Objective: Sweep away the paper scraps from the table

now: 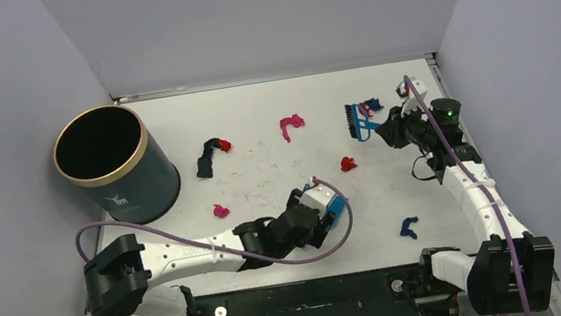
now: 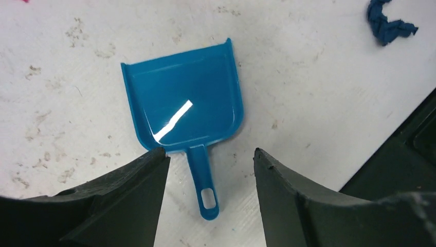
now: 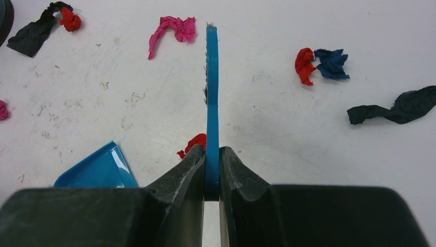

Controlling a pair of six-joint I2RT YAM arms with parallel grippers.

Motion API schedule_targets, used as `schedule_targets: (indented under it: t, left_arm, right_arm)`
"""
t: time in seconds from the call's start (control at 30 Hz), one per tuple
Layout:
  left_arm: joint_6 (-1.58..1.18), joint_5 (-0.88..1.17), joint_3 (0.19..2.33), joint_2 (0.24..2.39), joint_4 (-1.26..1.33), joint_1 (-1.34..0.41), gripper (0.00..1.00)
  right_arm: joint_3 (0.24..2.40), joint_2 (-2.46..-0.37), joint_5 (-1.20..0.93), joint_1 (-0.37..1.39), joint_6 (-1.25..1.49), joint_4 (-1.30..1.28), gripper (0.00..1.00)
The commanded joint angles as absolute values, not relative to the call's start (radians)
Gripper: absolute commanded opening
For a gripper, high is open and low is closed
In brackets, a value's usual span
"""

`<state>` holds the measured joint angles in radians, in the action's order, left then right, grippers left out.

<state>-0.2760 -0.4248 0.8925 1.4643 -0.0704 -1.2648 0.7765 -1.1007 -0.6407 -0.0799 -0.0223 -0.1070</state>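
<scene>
Left gripper fingers spread, straddling the dustpan handle without touching it. Right gripper clamped on the brush. Paper scraps lie scattered on the table around the dustpan, none in it. Close squarely on the handle and keep the dustpan lip flat.

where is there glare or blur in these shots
Left wrist: a white glare streak on the dustpan, the left gripper dark and soft. Right wrist: the right gripper holding the brush blurs near the lens. Top external: evenly lit, sharp.
</scene>
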Motion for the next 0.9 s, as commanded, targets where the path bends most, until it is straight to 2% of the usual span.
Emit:
schedule_targets:
  t: [0.0,0.27,0.87]
  left_arm:
    - [-0.303,-0.539,0.731,1.421,0.182,-1.302,0.6]
    - [-0.386,-0.55,0.671,1.453,0.192,-1.321,0.6]
    - [-0.446,-0.492,0.652,1.527,0.178,-1.321,0.51]
  right_arm:
    - [0.782,-1.114,-0.664,-0.089,-0.043,-0.069,0.05]
    - [0.776,-1.12,-0.673,-0.087,-0.038,-0.068,0.05]
    - [0.773,-1.126,-0.675,-0.087,-0.041,-0.064,0.05]
